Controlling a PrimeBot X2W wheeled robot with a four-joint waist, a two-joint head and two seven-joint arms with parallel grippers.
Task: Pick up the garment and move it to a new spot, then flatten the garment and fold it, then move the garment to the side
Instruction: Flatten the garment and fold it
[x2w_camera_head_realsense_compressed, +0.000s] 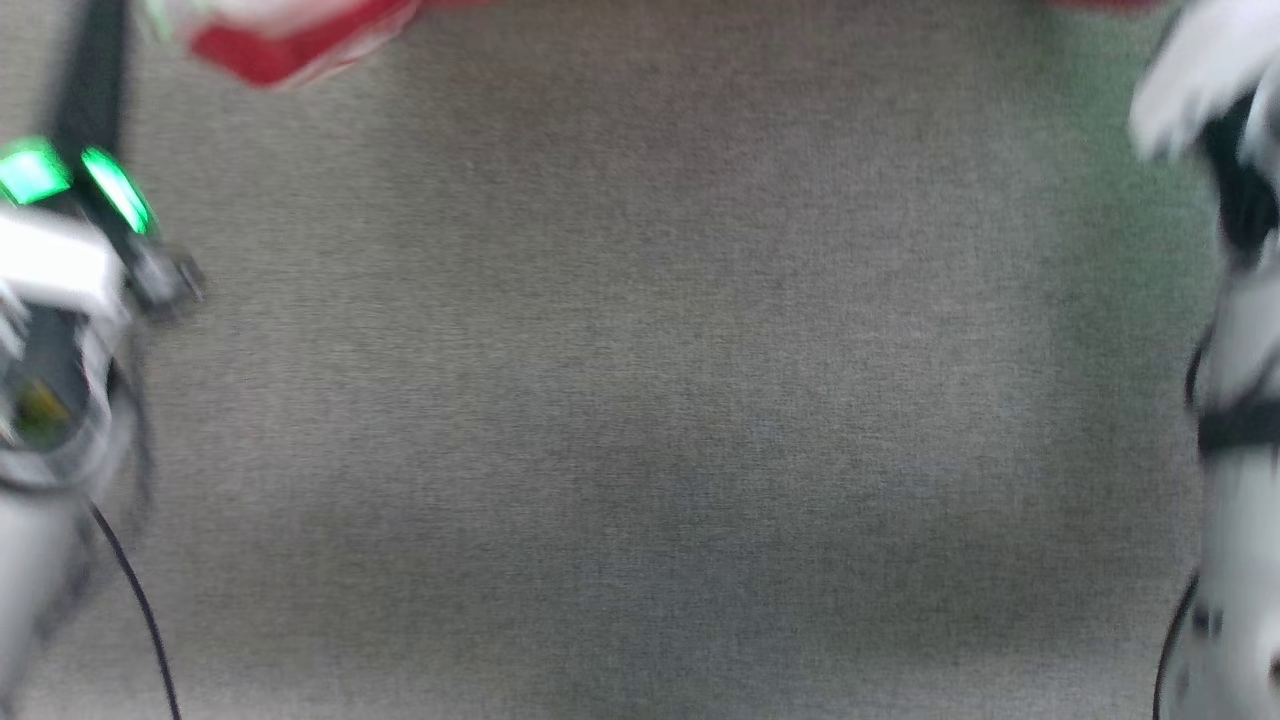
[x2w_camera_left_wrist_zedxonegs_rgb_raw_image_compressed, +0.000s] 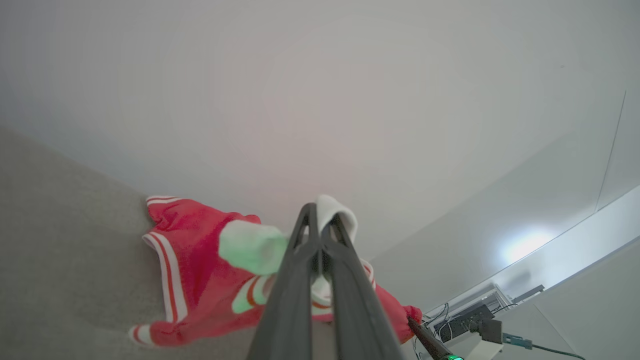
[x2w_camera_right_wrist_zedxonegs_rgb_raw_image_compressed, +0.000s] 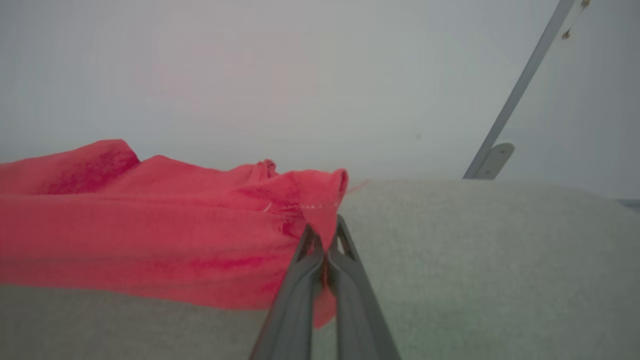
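The left gripper (x2w_camera_left_wrist_zedxonegs_rgb_raw_image_compressed: 320, 214) and right gripper (x2w_camera_right_wrist_zedxonegs_rgb_raw_image_compressed: 325, 231) each clench the shirt (x2w_camera_right_wrist_zedxonegs_rgb_raw_image_compressed: 150, 225) above the table. The left pinch, on white sleeve cloth, looks shallow, perhaps; a tug could slip it.

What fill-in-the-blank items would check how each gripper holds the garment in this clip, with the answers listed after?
1. The left gripper is shut on a ____ part of the garment.
2. The right gripper is shut on a ____ edge of the garment.
3. The cloth surface under the arms is ____ in colour.

Missing words: white; red; grey.
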